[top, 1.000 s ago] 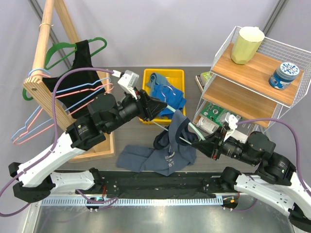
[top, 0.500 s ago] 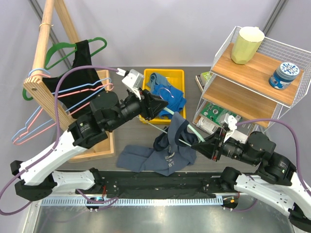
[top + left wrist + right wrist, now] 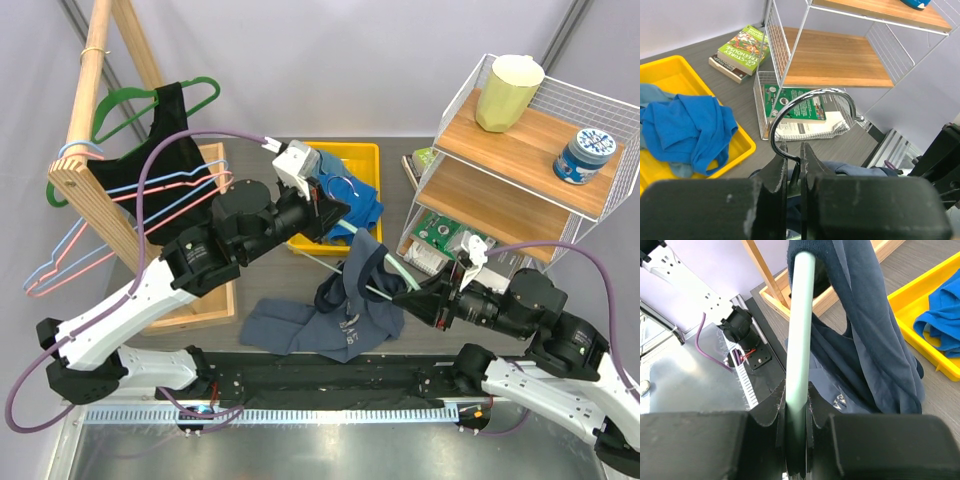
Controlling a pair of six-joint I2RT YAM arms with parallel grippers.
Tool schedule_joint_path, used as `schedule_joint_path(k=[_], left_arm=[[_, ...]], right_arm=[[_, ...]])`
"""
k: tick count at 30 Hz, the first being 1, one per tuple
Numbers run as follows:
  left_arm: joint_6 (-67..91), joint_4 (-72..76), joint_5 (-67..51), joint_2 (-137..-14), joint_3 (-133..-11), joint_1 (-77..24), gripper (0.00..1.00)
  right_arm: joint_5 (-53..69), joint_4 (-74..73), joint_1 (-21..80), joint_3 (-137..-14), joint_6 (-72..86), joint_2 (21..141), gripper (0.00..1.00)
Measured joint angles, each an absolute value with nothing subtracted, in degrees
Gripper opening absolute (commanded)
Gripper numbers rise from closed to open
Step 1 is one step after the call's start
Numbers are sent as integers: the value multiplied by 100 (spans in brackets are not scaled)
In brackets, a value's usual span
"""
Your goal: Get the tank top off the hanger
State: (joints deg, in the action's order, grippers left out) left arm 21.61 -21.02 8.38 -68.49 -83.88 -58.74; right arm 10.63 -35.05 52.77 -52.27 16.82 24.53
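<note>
A navy tank top [image 3: 345,315] hangs from a mint-green hanger [image 3: 395,262], its lower part piled on the table's front. My left gripper [image 3: 335,205] is shut on the hanger's metal hook [image 3: 812,107], pinching its neck just above the cloth [image 3: 860,167]. My right gripper [image 3: 412,296] is shut on one mint arm of the hanger [image 3: 801,330]. In the right wrist view the tank top's strap [image 3: 865,340] still loops over that arm's far end. The hanger is held above the table between both arms.
A yellow bin [image 3: 338,148] with blue clothes stands behind the hanger. A wooden rack [image 3: 90,90] at left carries several hangers and a black garment [image 3: 170,130]. A wire shelf [image 3: 530,140] with a cup and a tin stands at right, books [image 3: 742,50] beside it.
My left gripper has moved right and toward the yellow bin, and has shut on the hanger's hook. The right gripper and the tank top have hardly moved.
</note>
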Motion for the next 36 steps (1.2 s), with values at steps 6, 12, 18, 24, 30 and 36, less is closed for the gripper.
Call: schedule_joint_path(k=[6,12,18,24,30,36], left_arm=[[2141,-2294,913,-6919,-8630,-5878,0],[2143,-2495,854,-6895,-8735,-5872,0],[2204,-2624,834,-6632,-8709,-5872,0],[2252,-2696,746,-6117,-8525,-5872,0],[2366,-2733,589,-5833,-8346,-5872,0],[2408,-2818,395,-5725,-8141,-5874,0]], right_arm=[[1061,-3518,5277,-5415,1758,2550,53],[1052,-3872,5277,-5863,1905,2563,64],[14,-4550,5286,-6742,2123,2482,69],[-1229,-4661,5286,-7155,2132,2329,61],[-456,-4093,5280,-6510,1686,2971,65],[1426,-3044,5282,-5874,1304,3966,67]])
